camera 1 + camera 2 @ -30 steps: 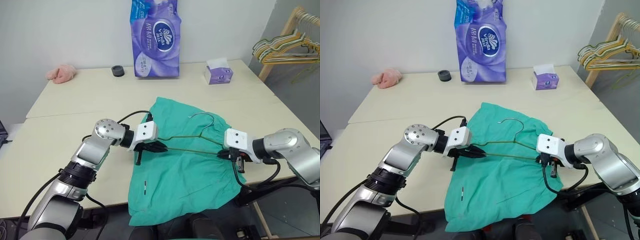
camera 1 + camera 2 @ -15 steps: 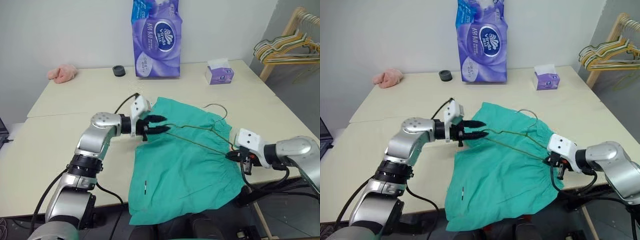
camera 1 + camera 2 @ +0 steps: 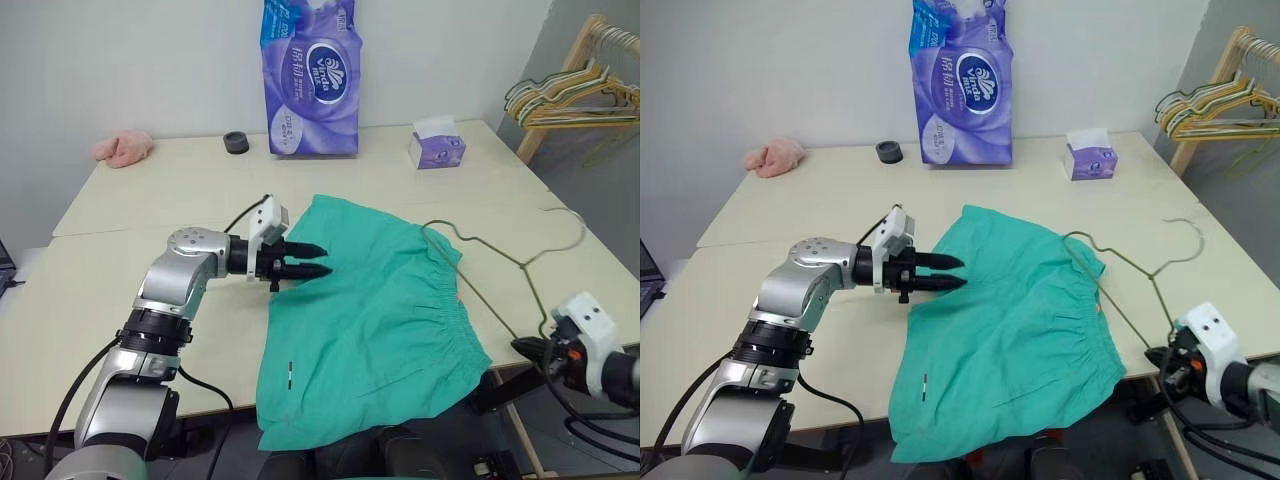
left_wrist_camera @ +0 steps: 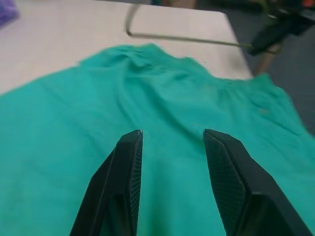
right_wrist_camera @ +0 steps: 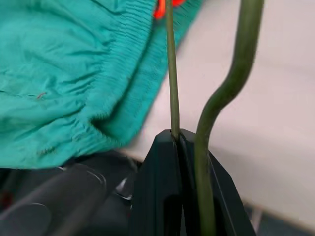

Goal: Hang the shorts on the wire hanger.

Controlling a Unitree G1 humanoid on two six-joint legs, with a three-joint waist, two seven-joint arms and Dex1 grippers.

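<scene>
The right gripper (image 3: 1162, 358), clamped on a corner of the wire hanger (image 3: 497, 262), is dragging it off the shorts (image 3: 370, 320) toward the table's (image 3: 150, 190) right edge, while the left gripper (image 3: 318, 259), having let go of the wire, is hovering with fingers parted above the fabric's left edge. With the hanger now clear of the garment, hanging seems to be starting over. The shorts are lying flat, waistband toward the right, legs running leftward and nearer the camera; the hanger's long side is stretching from the waistband to the gripper.
</scene>
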